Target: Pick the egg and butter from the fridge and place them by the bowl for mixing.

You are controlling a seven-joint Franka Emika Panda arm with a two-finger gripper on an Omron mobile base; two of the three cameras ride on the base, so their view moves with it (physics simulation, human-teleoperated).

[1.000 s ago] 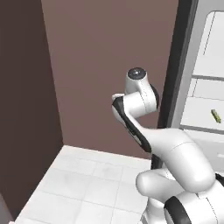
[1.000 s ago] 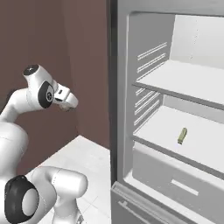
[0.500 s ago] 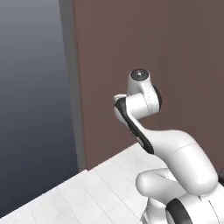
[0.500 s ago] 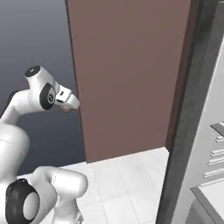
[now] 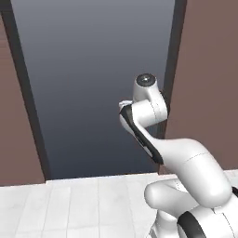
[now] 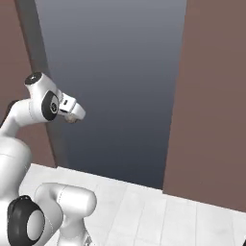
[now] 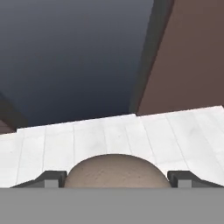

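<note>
Gripper [image 7: 116,179] pinching egg [image 7: 116,171] between wide-set fingertips [image 7: 52,178], carried high over white tile floor [image 7: 109,135], facing dark grey opening [image 6: 115,72] between brown panels [image 6: 211,96]. Likely in transit toward bowl, held clear of floor.

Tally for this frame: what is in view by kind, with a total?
Egg, between the fingers of the tool: 1
Brown wall panels: 2
Dark grey-blue panel between them: 1
White tiled floor: 1
Total: 5
</note>
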